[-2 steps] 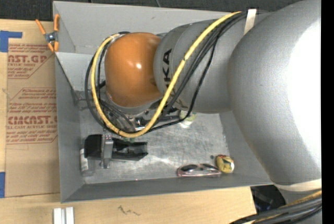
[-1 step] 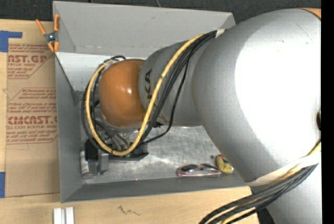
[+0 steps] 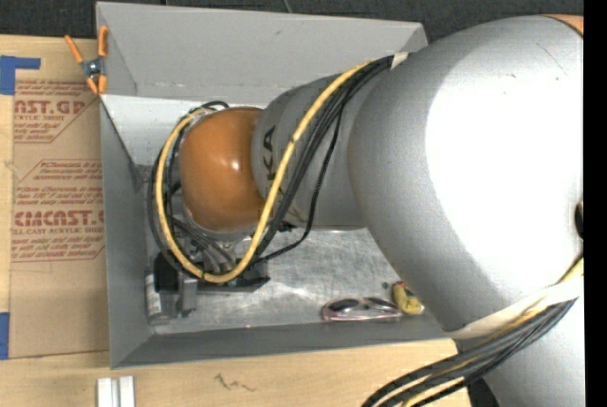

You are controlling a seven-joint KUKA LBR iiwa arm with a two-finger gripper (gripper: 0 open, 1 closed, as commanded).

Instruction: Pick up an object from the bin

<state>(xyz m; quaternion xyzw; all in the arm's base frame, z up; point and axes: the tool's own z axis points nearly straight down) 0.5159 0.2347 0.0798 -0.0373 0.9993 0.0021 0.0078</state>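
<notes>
You have the arm (image 3: 474, 168) reaching in from the right of the frame, its bulk covering most of the grey bin (image 3: 237, 45). The orange cover (image 3: 213, 168) on its wrist sits left of centre, with a yellow cable (image 3: 285, 158) looped round it. Below it, the gripper (image 3: 171, 291) is down in the bin's lower-left corner, close to the left and front walls (whether it is open or closed, and whether it has anything, you cannot tell from here). Along the front wall, at the lower middle of the frame, lies a thin pink looped thing (image 3: 360, 308), with a small yellow thing (image 3: 409, 300) just beside its right end; both are well apart from the gripper.
</notes>
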